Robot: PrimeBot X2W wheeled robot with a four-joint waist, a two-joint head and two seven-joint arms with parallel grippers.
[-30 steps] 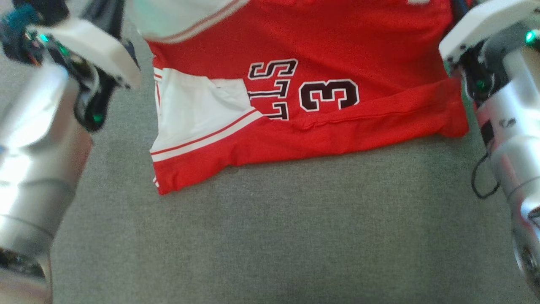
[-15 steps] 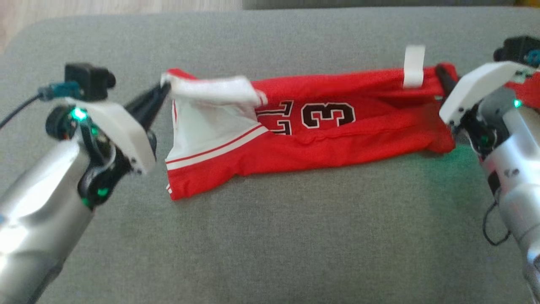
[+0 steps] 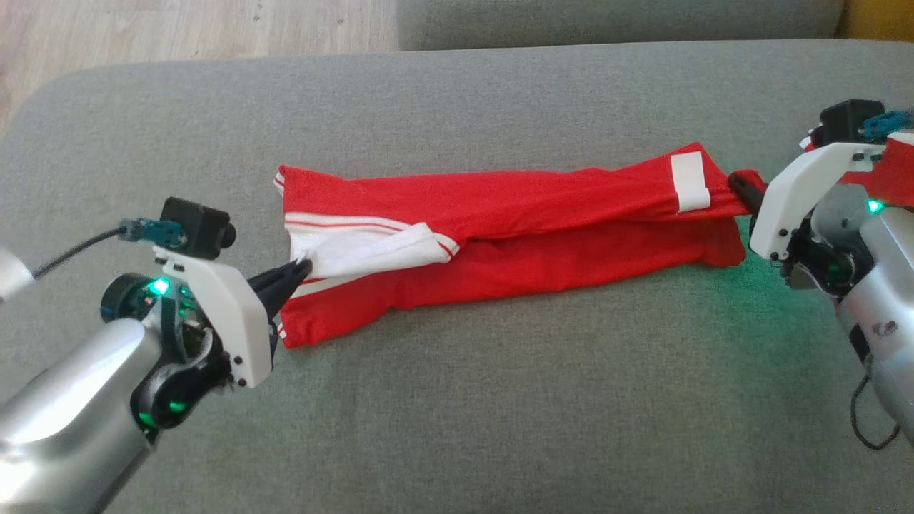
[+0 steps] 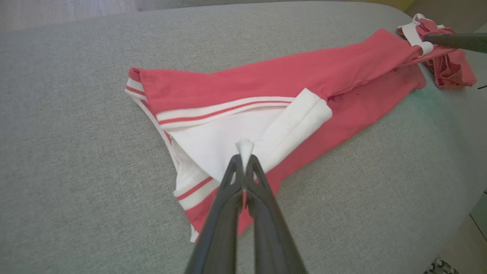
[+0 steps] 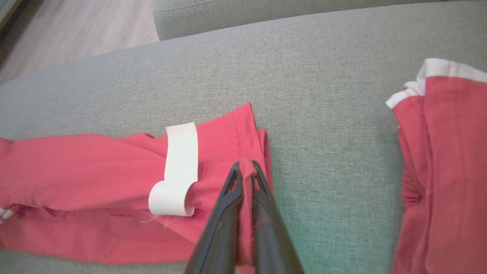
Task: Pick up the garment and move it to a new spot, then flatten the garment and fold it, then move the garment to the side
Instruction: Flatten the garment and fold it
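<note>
One red garment (image 3: pixel 514 228) lies on the grey cushion (image 3: pixel 500 414), folded into a long narrow band. It runs from left to right across the cushion's middle, nearer the far edge than the near one. Two grippers are on it, one at each end. The left gripper (image 4: pixel 244 161), toward the cushion's left end, has its two dark fingers pressed together on a small peak of the garment's white side panel, pinching it just above the cushion's surface. Along its edge that panel carries two white bands with one thin red line between them. The right gripper (image 5: pixel 245 169), toward the cushion's right end, has its two fingers closed in the same way, with a ridge of red hem nipped between them. One white strip (image 5: pixel 179 167) is looped over the folded edge, just left of those fingers. A second red cloth (image 5: pixel 441 171) with white trim lies at the cushion's far right end, apart from the band. It looks to be a separate piece, though the frame cuts it off and I cannot be sure. Beyond the cushion's far edge are one further grey cushion (image 3: pixel 607 18) and a patch of pale wooden floor (image 3: pixel 178 28).
</note>
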